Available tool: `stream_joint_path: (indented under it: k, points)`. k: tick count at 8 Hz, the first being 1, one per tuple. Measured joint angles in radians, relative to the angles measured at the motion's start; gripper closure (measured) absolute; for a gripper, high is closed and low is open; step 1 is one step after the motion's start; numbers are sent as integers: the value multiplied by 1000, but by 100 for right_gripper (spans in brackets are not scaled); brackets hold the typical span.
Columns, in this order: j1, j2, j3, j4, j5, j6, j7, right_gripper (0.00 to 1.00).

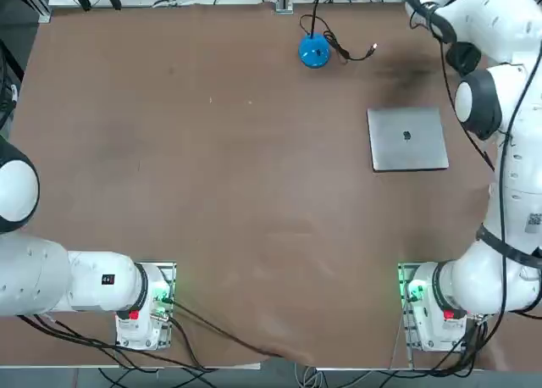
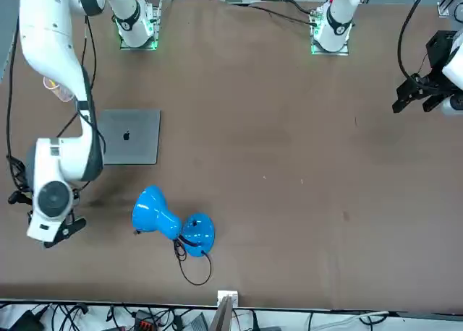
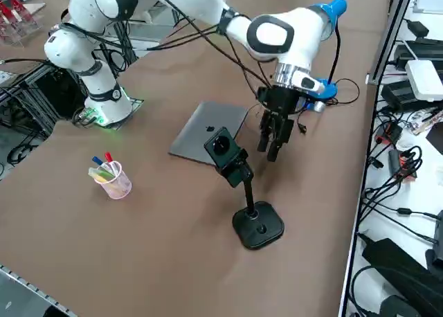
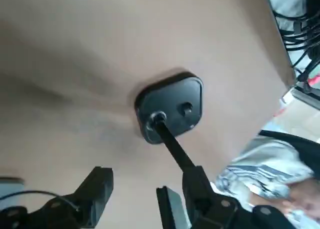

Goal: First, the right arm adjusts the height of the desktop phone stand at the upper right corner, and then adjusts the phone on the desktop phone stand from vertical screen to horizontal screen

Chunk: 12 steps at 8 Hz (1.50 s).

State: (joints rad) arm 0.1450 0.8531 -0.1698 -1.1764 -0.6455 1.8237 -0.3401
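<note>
Right side view, working up from the bottom edge. Brown matte table (image 3: 159, 241), smooth, filling most of the frame. Right of centre, lower half: desktop phone stand (image 3: 257, 227), black, its flat base a square with well-rounded corners; a thin dark pole rises from it to an angular clamp head (image 3: 239, 170). The stand's empty holder plate sits at the head, near mid-frame: a flat dark slab with rounded corners, tilted, a dark round shape on its face. Left of centre, a pinkish cup (image 3: 114, 182), its wall mesh-like, holding pens, one with a blue tip, one red.

Farther up, centre: closed laptop (image 3: 209, 131), silver-grey, thin, flat on the table, small dark logo on its lid. Just right of it in the frame hangs the right hand (image 3: 271, 149), black and blocky, fingertips downward. Wrist view shows its two dark fingers spread, with a gap between them; whether either touches the stand, I cannot tell.

Upper part of the frame: the right arm (image 3: 225, 16), glossy white rounded shells with dark grey joint bands, black cables trailing along it, reaching across from a metal base plate at upper left with green light. Upper right, partly behind the arm: lamp (image 3: 337, 7), glossy blue head, slim black neck, round blue base.
</note>
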Motion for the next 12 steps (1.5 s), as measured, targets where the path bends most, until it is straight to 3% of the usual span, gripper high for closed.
stream_joint_path:
  k: [6,12]
  points:
    - [0,44,-8,0,-154,-81,-240,21]
    - [-3,75,-14,0,-207,-118,-291,32]
